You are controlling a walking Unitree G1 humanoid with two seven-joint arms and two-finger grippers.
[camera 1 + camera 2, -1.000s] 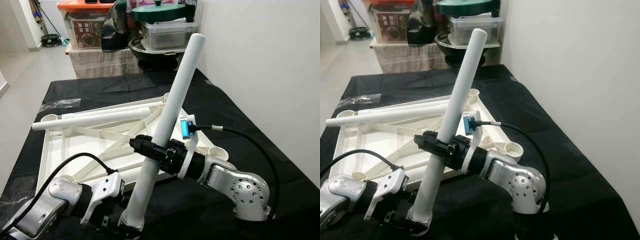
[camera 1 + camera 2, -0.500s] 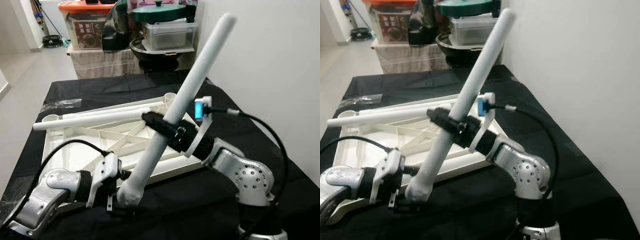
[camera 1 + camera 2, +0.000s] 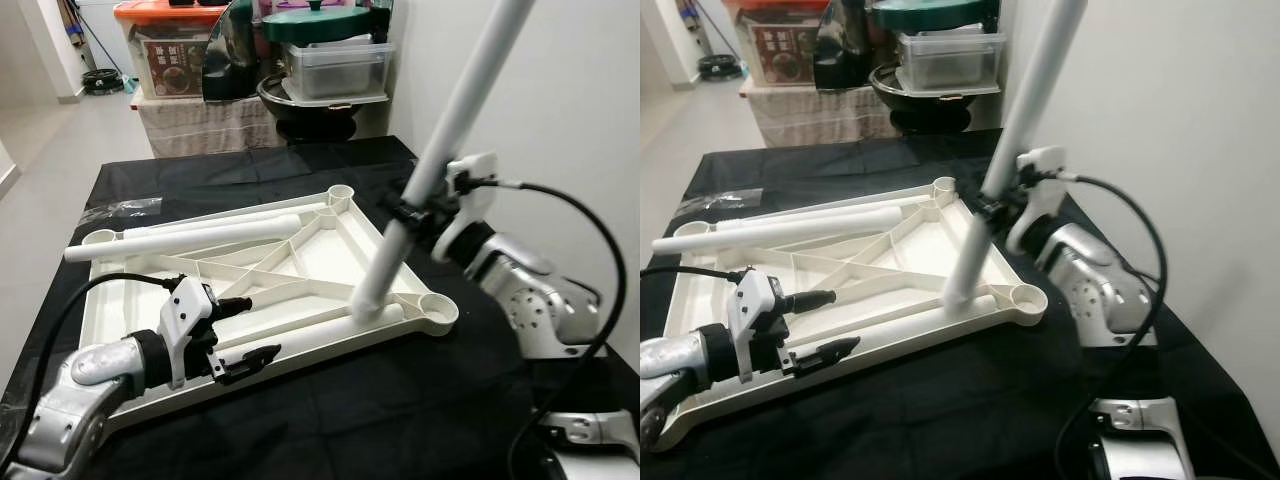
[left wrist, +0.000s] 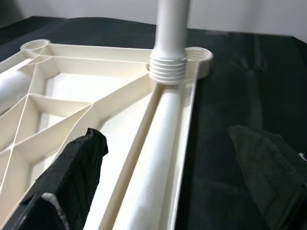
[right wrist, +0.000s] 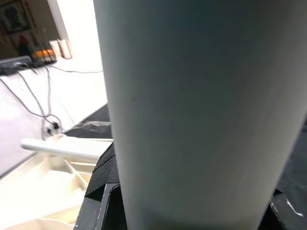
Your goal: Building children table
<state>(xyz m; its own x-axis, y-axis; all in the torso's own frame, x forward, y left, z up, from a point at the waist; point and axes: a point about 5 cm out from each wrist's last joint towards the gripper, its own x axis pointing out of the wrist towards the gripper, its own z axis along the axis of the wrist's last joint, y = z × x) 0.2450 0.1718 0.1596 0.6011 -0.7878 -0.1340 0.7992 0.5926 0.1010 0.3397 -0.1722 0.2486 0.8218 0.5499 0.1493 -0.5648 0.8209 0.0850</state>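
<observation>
The white table top lies upside down on the black table. My right gripper is shut on a white leg that leans steeply. The leg's threaded lower end sits just inside the front right corner, beside the corner socket. My left gripper hangs open over the top's front rim, with nothing between its fingers. A second leg lies across the back of the top. A third leg lies along the front rim.
The black cloth covers the table up to the white wall on the right. Storage boxes and pots are stacked behind the table. A clear plastic bag lies at the back left.
My right gripper has swung the leg up and to the right; its lower end went from the table's front edge to the front right corner. My left gripper let go and opened.
</observation>
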